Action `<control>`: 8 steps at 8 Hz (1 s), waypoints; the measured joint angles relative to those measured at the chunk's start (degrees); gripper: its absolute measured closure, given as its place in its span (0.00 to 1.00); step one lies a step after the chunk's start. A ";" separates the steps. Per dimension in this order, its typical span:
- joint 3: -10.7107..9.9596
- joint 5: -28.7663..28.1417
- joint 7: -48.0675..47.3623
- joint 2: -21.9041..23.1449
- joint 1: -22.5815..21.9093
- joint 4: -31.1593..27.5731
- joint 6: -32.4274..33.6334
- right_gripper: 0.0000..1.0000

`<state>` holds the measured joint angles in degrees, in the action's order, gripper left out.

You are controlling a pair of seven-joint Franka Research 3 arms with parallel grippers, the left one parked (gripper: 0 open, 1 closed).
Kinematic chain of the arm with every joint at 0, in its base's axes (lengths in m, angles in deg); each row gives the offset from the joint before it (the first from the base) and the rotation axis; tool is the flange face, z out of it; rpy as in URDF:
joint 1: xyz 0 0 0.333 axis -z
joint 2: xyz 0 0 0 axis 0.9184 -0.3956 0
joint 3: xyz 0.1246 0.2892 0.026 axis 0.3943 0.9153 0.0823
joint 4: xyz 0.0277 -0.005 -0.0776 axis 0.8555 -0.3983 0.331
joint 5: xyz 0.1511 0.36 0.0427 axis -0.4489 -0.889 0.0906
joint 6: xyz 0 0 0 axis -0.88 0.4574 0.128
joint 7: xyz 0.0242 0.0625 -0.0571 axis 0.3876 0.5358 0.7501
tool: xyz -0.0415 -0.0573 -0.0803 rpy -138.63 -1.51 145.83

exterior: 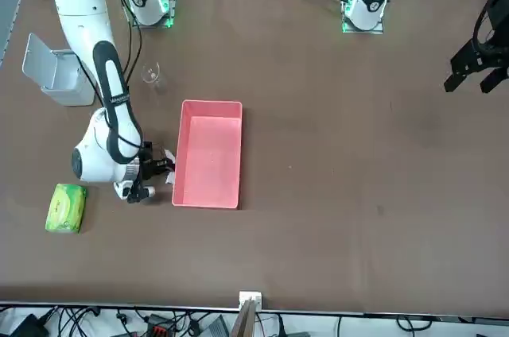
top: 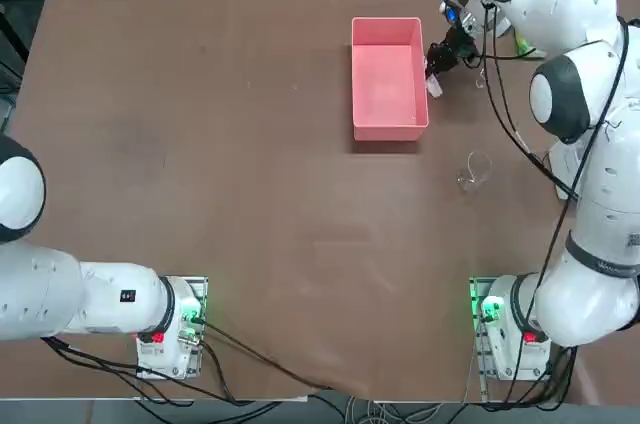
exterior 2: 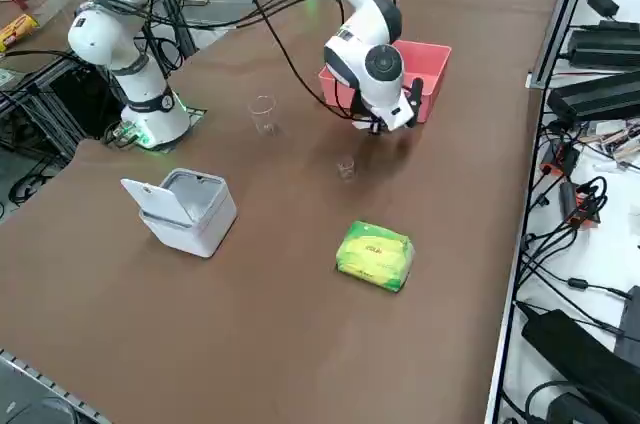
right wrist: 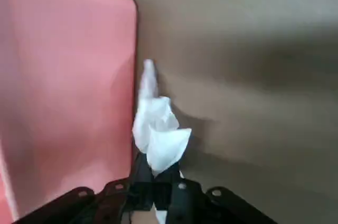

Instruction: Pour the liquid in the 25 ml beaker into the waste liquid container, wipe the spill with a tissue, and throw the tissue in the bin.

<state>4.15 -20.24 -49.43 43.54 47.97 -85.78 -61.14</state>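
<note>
Two black fingers [right wrist: 158,184] of the right gripper [top: 437,69] are pinched together on the tissue [right wrist: 157,131], a small crumpled white wad that sticks out past their tips. In the wrist view the wad lies right against the outer wall of the waste liquid container [right wrist: 63,92], low over the brown bench [top: 230,174]. From overhead the gripper sits just beside the pink tray's right long wall [top: 424,74], near its far end, with a speck of white showing below the black fingers. From across the bench the same white scrap [exterior: 169,179] shows between the gripper and the tray's wall.

From the raised side camera, the 25 ml beaker [exterior 2: 346,167] stands upright on the bench, close to the gripper and apart from the tray. The larger clear beaker [exterior 2: 263,113] stands upright farther toward the arm's base. The bin [exterior 2: 190,209] sits well away from the tray with its lid tipped open, and the green tissue pack [exterior 2: 375,255] lies flat on the bench, apart from the bin.
</note>
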 joint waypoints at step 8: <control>-11.73 9.79 0.05 10.05 -0.45 -0.42 16.00 0.98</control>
<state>-7.57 -10.45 -49.38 53.58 47.52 -86.19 -45.14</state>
